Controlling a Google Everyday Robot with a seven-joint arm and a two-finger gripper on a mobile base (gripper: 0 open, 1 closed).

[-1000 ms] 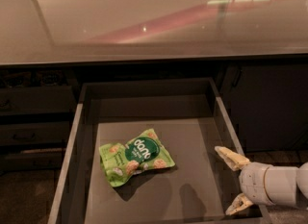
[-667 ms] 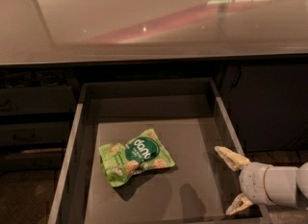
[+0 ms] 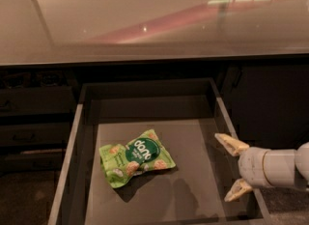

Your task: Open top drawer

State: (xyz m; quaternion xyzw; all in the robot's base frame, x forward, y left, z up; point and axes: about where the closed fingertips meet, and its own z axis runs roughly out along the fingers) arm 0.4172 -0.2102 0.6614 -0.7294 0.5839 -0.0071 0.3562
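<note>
The top drawer stands pulled out below the counter, a deep grey box seen from above; its front and handle are out of view below the frame. A green snack bag lies on its floor, left of middle. My gripper is at the lower right, over the drawer's right wall. Its two tan fingers are spread apart with nothing between them.
A glossy beige countertop overhangs the drawer at the back. Dark slimmer drawer fronts stack at the left. A dark cabinet front is at the right.
</note>
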